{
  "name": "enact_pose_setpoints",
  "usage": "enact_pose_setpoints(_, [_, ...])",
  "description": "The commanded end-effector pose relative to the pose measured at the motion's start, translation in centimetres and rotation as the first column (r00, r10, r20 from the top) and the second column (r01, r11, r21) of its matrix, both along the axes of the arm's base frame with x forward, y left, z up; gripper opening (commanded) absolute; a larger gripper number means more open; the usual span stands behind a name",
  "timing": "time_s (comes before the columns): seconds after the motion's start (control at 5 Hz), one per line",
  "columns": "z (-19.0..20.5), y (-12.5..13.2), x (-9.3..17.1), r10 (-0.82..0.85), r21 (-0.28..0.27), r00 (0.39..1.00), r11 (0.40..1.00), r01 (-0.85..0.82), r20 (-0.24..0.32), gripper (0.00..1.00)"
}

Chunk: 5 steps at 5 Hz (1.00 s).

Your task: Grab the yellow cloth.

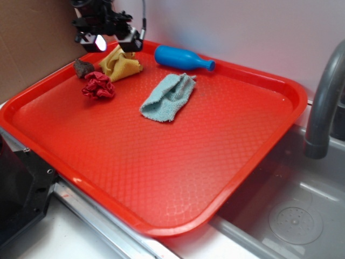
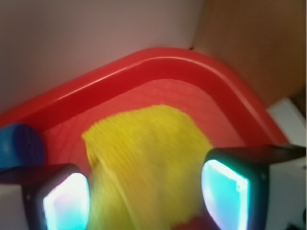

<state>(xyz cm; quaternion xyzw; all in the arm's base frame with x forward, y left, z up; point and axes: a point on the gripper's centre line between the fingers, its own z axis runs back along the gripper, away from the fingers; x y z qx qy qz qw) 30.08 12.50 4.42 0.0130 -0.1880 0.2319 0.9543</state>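
Directly between tool [image 2: 146, 196] fingers: yellow cloth [image 2: 148, 153]

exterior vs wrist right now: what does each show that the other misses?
Only exterior: the pale blue-green cloth, the red ruffled cloth, a small dark lump beside it, the sink and grey faucet.

Only wrist: a close view of the two fingers standing apart, with yellow fabric between them.

Both: the yellow cloth, the red tray, the blue bottle and the end effector over the cloth.
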Motion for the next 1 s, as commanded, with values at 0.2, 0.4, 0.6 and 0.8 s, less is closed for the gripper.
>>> enact_pose_setpoints(0.2, [-0.4,0.3,1.8,0.031,0.078,0.999,0.996,-0.031,0.008,0.00])
enact_pose_setpoints(0.4, [-0.3,0.3,1.6,0.049,0.073,0.999,0.996,-0.049,0.010,0.00])
enact_pose_setpoints(0.6, [-0.1,0.0,1.4,0.066,0.085,0.998,0.994,-0.067,0.011,0.00])
enact_pose_setpoints(0.8, [1.6,-0.8,0.8,0.088,0.087,0.996,0.992,-0.087,-0.012,0.00])
